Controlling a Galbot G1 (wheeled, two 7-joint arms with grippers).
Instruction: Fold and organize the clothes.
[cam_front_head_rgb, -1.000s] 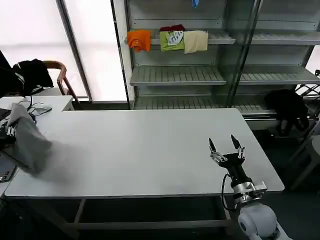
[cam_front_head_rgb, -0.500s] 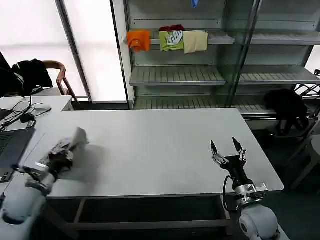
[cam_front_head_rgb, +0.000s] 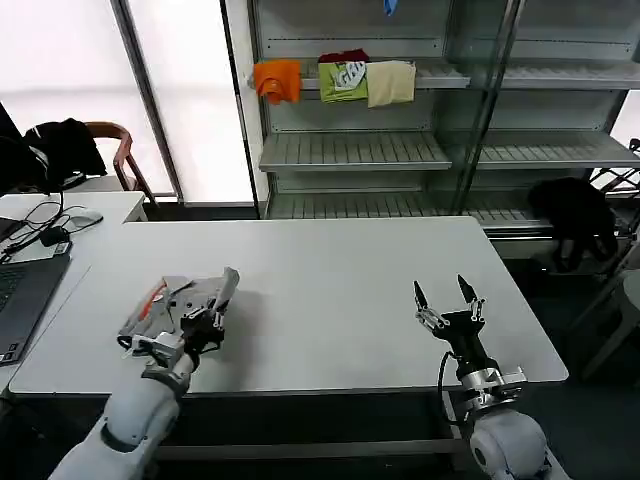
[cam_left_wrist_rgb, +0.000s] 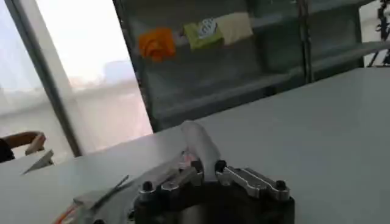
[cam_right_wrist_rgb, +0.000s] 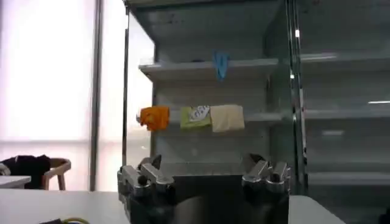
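Head view, shirt: the light grey shirt (cam_front_head_rgb: 180, 300) lies in a crumpled bundle on the white table (cam_front_head_rgb: 320, 290), near the left front edge, with some orange lining showing.
Head view, left gripper: the left gripper (cam_front_head_rgb: 190, 322) is at the near side of the bundle and touches it; I cannot tell if the fingers pinch the cloth.
Head view, right gripper: the right gripper (cam_front_head_rgb: 444, 297) stands over the right front part of the table, fingers spread apart, holding nothing, well apart from the shirt.
Head view, surroundings: a laptop (cam_front_head_rgb: 22, 305) and cables sit at the far left; orange, green and beige garments (cam_front_head_rgb: 335, 80) hang on the shelf (cam_front_head_rgb: 350, 150) behind.
Left wrist view: the bundle rises just in front of the fingers (cam_left_wrist_rgb: 183, 178).
Right wrist view: the fingers (cam_right_wrist_rgb: 141, 176) are wide apart, facing the shelf.
Progress: I judge the folding is not begun; the shirt must first be spread flat.
Obstacles: nothing blocks the middle of the table; the laptop is close to the shirt.
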